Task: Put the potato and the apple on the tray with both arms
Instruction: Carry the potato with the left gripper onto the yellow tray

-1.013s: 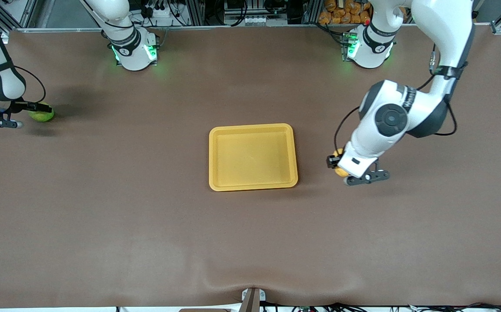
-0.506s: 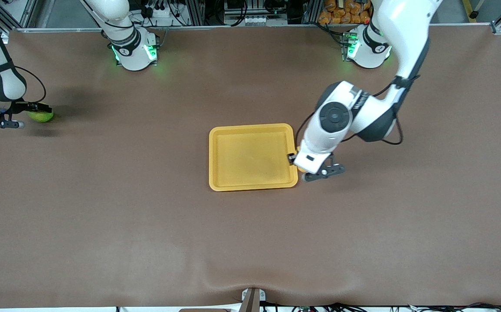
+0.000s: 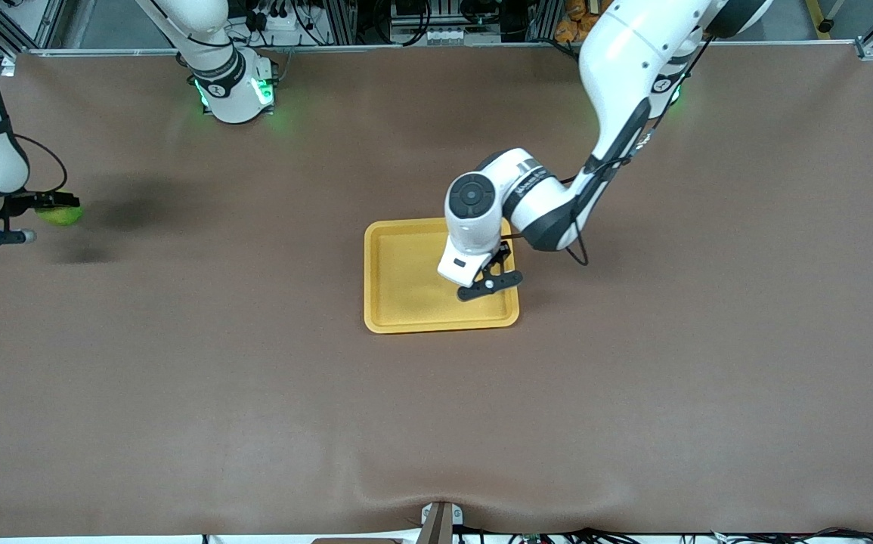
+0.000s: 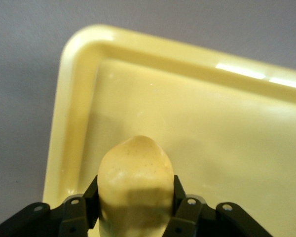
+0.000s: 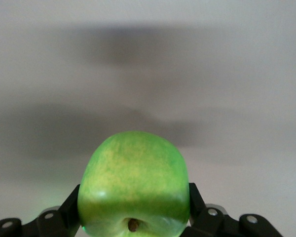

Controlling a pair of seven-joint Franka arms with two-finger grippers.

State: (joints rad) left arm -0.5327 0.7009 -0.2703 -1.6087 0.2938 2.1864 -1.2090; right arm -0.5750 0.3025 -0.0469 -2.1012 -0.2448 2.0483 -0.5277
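Potato point(image 4: 135, 185) pinched in left gripper point(image 4: 135, 210), hanging over tray point(image 3: 406, 302) at mid-worktop, above the part toward the left arm's end. Step in hand: the drop-off; next move probably a short descent, then spreading the fingers. Right gripper point(image 5: 133, 217) clamps apple point(image 5: 133, 185) over the edge of the worktop at the right arm's end, well apart from tray. Bare brown mat between; nothing blocks its path.

A wide brown table point(image 3: 255, 393) with metal framing point(image 3: 406, 47) along its top edge
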